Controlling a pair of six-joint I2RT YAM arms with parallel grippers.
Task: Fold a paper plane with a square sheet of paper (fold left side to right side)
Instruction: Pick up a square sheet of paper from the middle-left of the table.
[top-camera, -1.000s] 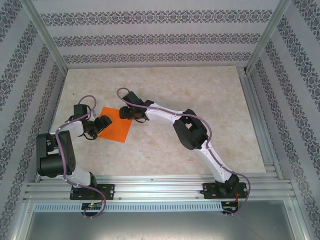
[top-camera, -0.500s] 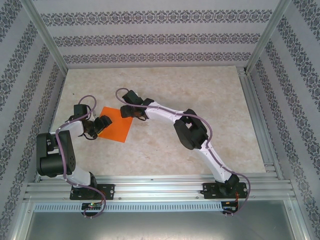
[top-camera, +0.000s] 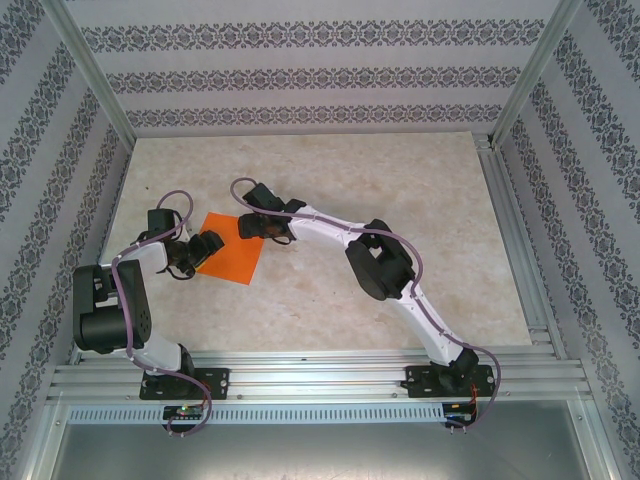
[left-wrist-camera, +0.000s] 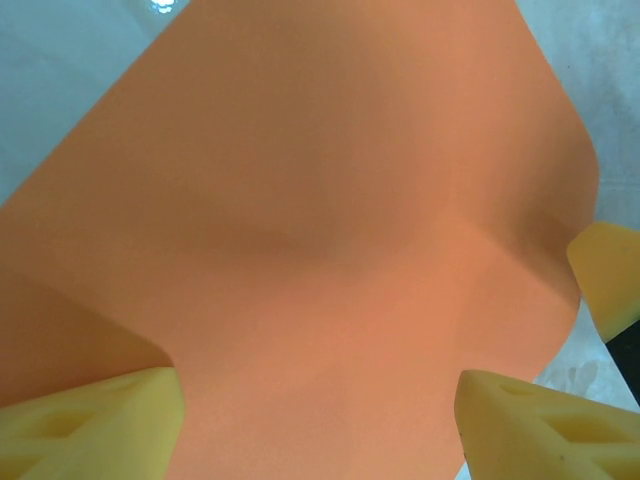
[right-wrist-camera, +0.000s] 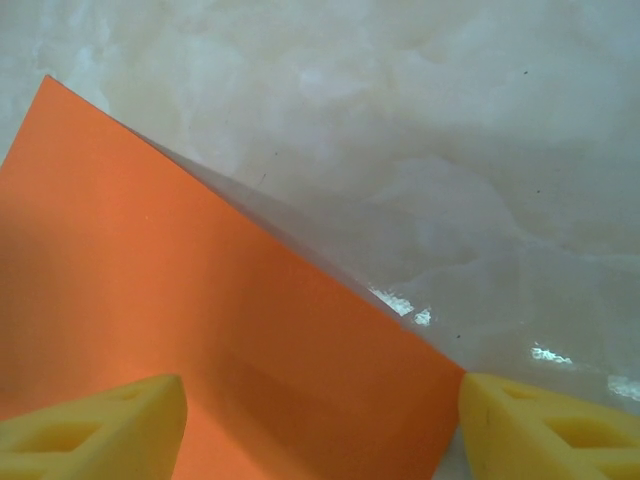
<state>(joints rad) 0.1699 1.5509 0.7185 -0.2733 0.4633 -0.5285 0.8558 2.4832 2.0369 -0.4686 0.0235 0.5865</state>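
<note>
Cream marbled table (top-camera: 330, 180) inside a booth of patterned wallpaper with an aluminium frame; both arm bases sit on the rail at the near edge. Left arm: folded tight on itself by the table's left edge, elbow back over the near-left corner, forearm turned inward, so the left gripper (top-camera: 207, 248) comes onto the paper from its left side. Right arm: stretched long and low from its base at the near edge, running diagonally toward the left half of the table, wrist bent, right gripper (top-camera: 252, 226) at the paper's far-right corner. The square sheet of paper (top-camera: 232, 252) lies in the left half of the table, about midway between the near and far edges, between the two grippers, turned only slightly, its sides running roughly along the table edges. From my left wrist camera, the left gripper (left-wrist-camera: 320, 430) has its yellow fingertips (left-wrist-camera: 90, 425) spread wide, clamping nothing; the sheet (left-wrist-camera: 320, 200) spans the gap between them and bows upward with soft dents instead of lying flat. From the right wrist camera, the right gripper (right-wrist-camera: 320, 430) likewise stands wide apart and grips nothing, fingertips (right-wrist-camera: 545, 430) on either side of the sheet (right-wrist-camera: 160, 290). Paper is plain bright orange; one straight edge runs diagonally, casting a thin shadow on the glossy top. I see no sharp crease.
</note>
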